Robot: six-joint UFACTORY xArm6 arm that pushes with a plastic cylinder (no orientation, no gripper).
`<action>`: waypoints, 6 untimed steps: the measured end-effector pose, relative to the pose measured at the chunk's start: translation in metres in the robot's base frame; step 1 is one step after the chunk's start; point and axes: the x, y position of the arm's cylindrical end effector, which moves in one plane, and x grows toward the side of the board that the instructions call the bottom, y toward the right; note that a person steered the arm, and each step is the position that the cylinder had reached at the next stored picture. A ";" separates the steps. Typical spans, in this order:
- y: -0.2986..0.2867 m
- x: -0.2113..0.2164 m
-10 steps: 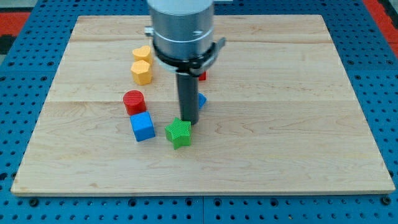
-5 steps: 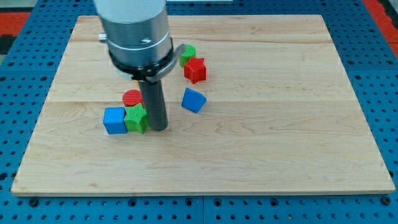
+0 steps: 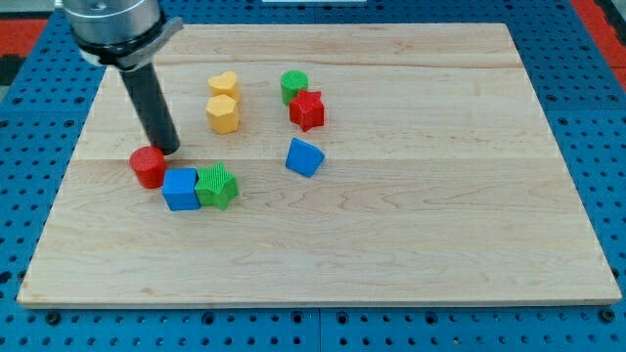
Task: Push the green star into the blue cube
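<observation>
The green star point(image 3: 217, 186) lies at the board's lower left, touching the right side of the blue cube point(image 3: 181, 189). A red cylinder point(image 3: 149, 167) sits just up-left of the blue cube, touching it. My tip point(image 3: 168, 149) rests on the board right beside the red cylinder's upper right, above the blue cube and apart from the green star.
A yellow heart point(image 3: 224, 85) and a yellow hexagon point(image 3: 223, 113) sit at upper centre-left. A green cylinder point(image 3: 294, 85) and a red star point(image 3: 306, 110) sit to their right. A second blue block point(image 3: 305, 156) lies near the middle. The wooden board point(image 3: 440, 196) lies on a blue pegboard.
The tip pushed the green star left against the blue cube, then swung up and left. The red cylinder has shifted left.
</observation>
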 end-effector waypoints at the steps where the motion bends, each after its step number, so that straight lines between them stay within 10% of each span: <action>1: -0.030 0.033; 6: 0.120 0.045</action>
